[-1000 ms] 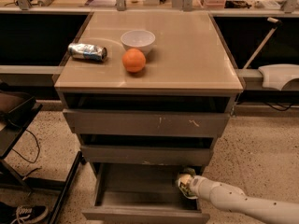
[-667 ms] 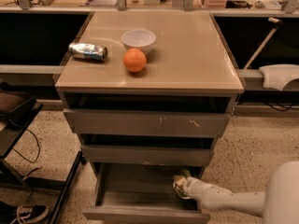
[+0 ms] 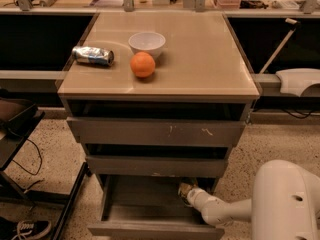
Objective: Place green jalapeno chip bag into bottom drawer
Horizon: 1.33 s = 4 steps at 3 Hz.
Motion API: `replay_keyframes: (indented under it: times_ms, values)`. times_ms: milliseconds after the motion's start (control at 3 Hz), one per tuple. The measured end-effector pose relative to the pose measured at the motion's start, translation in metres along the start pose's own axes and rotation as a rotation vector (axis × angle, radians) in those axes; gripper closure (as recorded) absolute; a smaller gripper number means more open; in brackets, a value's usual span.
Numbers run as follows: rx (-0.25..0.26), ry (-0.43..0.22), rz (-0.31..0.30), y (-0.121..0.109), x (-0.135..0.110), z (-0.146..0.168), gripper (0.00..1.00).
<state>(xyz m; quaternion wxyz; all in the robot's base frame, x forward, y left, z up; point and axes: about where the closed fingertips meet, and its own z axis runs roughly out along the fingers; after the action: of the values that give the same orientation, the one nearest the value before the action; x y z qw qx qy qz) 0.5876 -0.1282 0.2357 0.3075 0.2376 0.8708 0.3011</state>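
Speckled floor [image 3: 282, 144]; smooth tan cabinet top [image 3: 200, 59]; tool [image 3: 186, 189] deep inside open wooden bottom drawer [image 3: 145, 213], grip unclear.

No legible text anywhere (end effector [image 3: 185, 189] inside bottom drawer [image 3: 150, 230])

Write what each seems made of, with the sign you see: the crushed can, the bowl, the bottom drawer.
The crushed can: thin metal, shiny silver and dented. The bowl: ceramic or plastic, smooth glossy white. The bottom drawer: likely wood or laminate, matt grey-brown with a flat front. The gripper is inside that drawer, at its back right.
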Motion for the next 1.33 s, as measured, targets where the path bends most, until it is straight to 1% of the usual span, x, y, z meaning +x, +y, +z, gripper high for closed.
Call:
replay_keyframes:
  times_ms: [333,667,1000,1333]
  values:
    - [0.024,-0.001,-0.061,-0.005,0.012,0.000,1.00]
    - [0.083,0.028,-0.166,-0.028,0.032,0.025,1.00]
    - [0.127,0.061,-0.221,-0.045,0.045,0.050,1.00]
    - [0.127,0.064,-0.225,-0.045,0.046,0.053,0.81]
